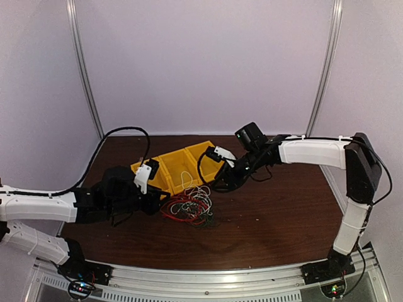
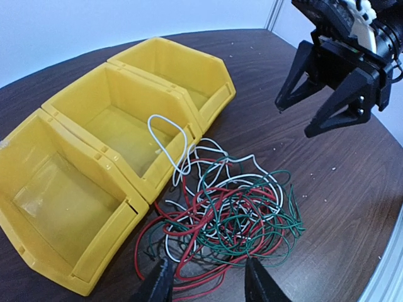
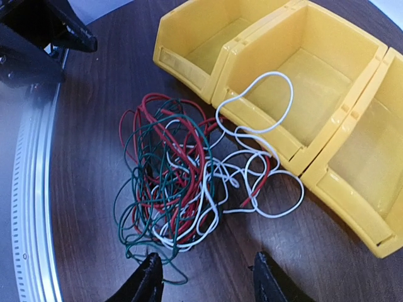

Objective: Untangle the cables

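The cables (image 1: 189, 206) lie in one tangled heap of red, white and dark green wire on the brown table, just in front of the yellow bins. My left gripper (image 2: 211, 284) is open at the heap's near edge, with a few red strands lying loose below its fingertips (image 2: 160, 283). The cables (image 2: 230, 211) spread out ahead of it. My right gripper (image 3: 208, 280) is open too, hovering on the other side of the cables (image 3: 173, 182), with bare table between its fingers. A white loop (image 3: 264, 104) reaches up over a bin's front lip. Neither gripper holds anything.
Three joined yellow bins (image 1: 179, 165) stand behind the heap and look empty in both wrist views. The right gripper (image 2: 296, 119) hangs above the table beyond the cables in the left wrist view. A metal rail (image 1: 208, 280) runs along the table's near edge.
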Action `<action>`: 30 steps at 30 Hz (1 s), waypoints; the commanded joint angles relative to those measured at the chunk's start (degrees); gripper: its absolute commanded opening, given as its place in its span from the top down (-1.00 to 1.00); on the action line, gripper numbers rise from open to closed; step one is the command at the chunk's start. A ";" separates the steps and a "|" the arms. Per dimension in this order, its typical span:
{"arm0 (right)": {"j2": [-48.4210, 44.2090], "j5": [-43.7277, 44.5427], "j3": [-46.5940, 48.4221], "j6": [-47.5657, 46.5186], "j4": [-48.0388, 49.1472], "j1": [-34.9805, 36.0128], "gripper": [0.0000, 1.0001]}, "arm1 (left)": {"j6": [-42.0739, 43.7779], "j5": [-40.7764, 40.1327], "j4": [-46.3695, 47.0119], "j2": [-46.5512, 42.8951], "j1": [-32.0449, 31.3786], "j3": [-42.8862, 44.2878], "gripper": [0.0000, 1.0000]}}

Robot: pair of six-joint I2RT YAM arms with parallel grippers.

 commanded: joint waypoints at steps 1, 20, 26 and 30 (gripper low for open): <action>4.18 1.94 6.17 4.22 3.10 1.84 0.03 | -3.57 -0.57 5.32 -1.83 -0.18 -2.17 0.21; 25.03 15.70 34.03 4.43 -2.43 5.99 0.03 | -10.82 -1.09 7.03 -0.89 -0.23 -4.20 0.19; 26.98 18.14 35.40 2.32 -3.54 6.86 0.04 | -12.67 -5.52 5.31 -2.95 -0.18 -4.08 0.19; 28.44 20.07 36.23 1.49 -4.35 7.74 0.04 | -14.04 -7.23 5.11 -5.41 -0.18 -5.25 0.17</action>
